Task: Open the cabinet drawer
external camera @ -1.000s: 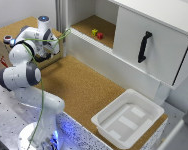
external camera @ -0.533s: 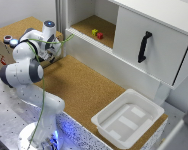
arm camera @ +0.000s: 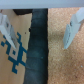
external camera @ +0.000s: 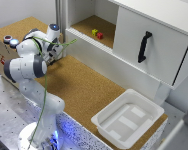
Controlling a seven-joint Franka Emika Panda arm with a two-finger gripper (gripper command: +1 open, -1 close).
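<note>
The cabinet (external camera: 159,22) is a large white unit at the exterior view's upper right. Its white panel (external camera: 161,55) carries a black bar handle (external camera: 144,46) and looks shut. A cork-lined shelf (external camera: 84,24) lies open beside the panel. My gripper (external camera: 56,52) hangs at the exterior view's left, over the cork floor (external camera: 89,85), far from the handle. In the wrist view the gripper (arm camera: 41,32) is open and empty, its fingers (arm camera: 72,30) wide apart above cork and a dark strip (arm camera: 37,55). The cabinet does not show in the wrist view.
A shallow white plastic tray (external camera: 106,124) sits on the cork at the lower right. A red block (external camera: 99,35) and a yellow-green block (external camera: 94,32) lie on the shelf. A brown box (external camera: 4,50) with buttons stands behind the arm. A green cable (external camera: 69,43) trails from the wrist.
The arm's hand has moved a little lower. The panel and tray have not moved.
</note>
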